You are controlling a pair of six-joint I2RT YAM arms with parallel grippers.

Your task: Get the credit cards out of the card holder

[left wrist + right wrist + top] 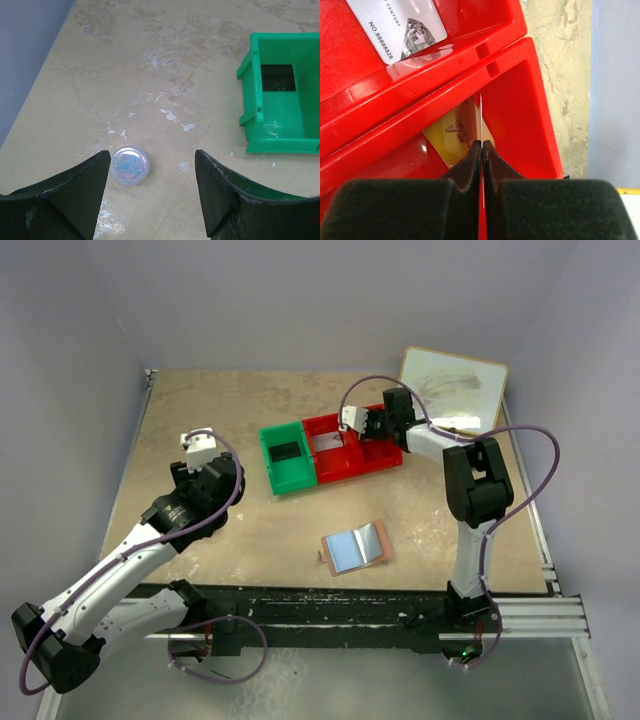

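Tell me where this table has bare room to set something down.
Bare tabletop lies between the green bin and the open card holder, and behind the bins to the far edge. The red bins, under the right fingers, are crowded.

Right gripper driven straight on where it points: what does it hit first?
Probably the gold-yellow card lying in the red bin, just ahead of the right gripper; the thin card it seems to pinch would touch first. Depth unclear.
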